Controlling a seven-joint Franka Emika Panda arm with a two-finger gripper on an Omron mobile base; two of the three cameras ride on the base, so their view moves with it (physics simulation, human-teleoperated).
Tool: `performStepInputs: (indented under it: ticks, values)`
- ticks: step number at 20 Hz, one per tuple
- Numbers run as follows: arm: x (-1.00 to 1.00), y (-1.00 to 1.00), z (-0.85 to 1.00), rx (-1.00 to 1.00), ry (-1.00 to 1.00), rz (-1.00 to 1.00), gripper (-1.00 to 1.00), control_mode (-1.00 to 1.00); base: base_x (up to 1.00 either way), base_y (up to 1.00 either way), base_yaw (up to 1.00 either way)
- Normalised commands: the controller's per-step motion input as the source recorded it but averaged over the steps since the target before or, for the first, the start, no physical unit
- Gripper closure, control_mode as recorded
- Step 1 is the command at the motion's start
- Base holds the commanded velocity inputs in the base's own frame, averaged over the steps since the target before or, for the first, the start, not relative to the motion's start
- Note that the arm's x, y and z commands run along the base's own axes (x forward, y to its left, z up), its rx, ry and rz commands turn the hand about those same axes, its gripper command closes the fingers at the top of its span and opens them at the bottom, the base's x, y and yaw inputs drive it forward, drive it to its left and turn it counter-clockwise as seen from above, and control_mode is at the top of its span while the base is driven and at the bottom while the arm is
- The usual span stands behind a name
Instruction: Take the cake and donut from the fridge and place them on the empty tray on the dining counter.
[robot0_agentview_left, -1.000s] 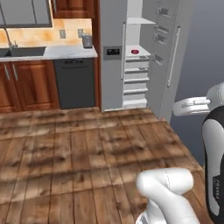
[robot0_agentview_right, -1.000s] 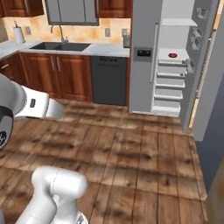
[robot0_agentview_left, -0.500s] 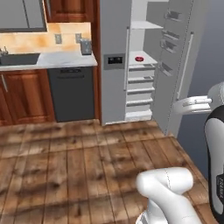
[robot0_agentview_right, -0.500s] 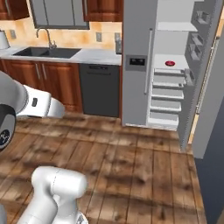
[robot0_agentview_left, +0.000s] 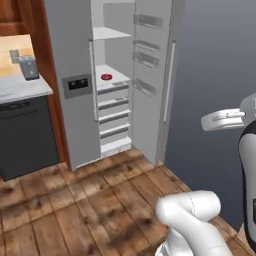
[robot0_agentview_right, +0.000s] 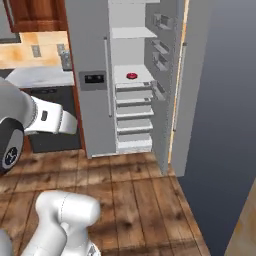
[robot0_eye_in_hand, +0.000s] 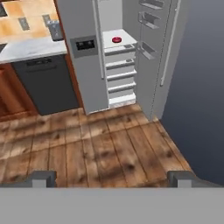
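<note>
Hanging over bare floorboards, the gripper (robot0_eye_in_hand: 111, 177) has its two tips set at the lower left and lower right of the hand view, spread as wide as they go, with nothing between them. It is well apart from the fridge (robot0_eye_in_hand: 87, 61), which stands in the upper middle of that view with its right door swung open.

On a white shelf inside, near the top centre of the hand view, lies the donut (robot0_eye_in_hand: 116, 40), a small red disc at this range; in the left base view it sits a little left of centre in the upper half (robot0_agentview_left: 106, 77), and in the right base view at the upper centre (robot0_agentview_right: 131, 76). The shelves below it look empty, and the door bins (robot0_agentview_left: 145, 55) hold nothing I can make out.

The cake cannot be picked out on any shelf; it may be hidden, or too small to tell.

Judging from this, the task is at its very start: the fridge is open and faced, but the donut is untouched on its shelf and nothing has been lifted. Left to do, by my reckoning: close the gap to the shelf, grasp the donut, find and take the cake, and carry both to the tray on the table.

A dark dishwasher (robot0_agentview_left: 25, 135) stands left of the fridge under the worktop.
</note>
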Motion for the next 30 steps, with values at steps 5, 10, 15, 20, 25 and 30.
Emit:
performStepInputs:
  ticks: [5,10,15,20,25,30]
  values:
    - [0.00,0.00,0.00,0.00,0.00,0.00,-1.00,1.00,1.00,0.65,-0.48]
    - [0.00,0.00,0.00,0.00,0.00,0.00,-1.00,1.00,1.00,0.62,-0.37]
    - [0.00,0.00,0.00,0.00,0.00,0.00,-1.00,1.00,1.00,0.35,-0.13]
    - [0.00,0.00,0.00,0.00,0.00,0.00,-1.00,1.00,0.99,0.34,0.16]
    - [0.00,0.00,0.00,0.00,0.00,0.00,-1.00,1.00,0.75,0.01,0.29]
    - [0.00,0.00,0.00,0.00,0.00,0.00,-1.00,1.00,0.39,-0.43,0.33]
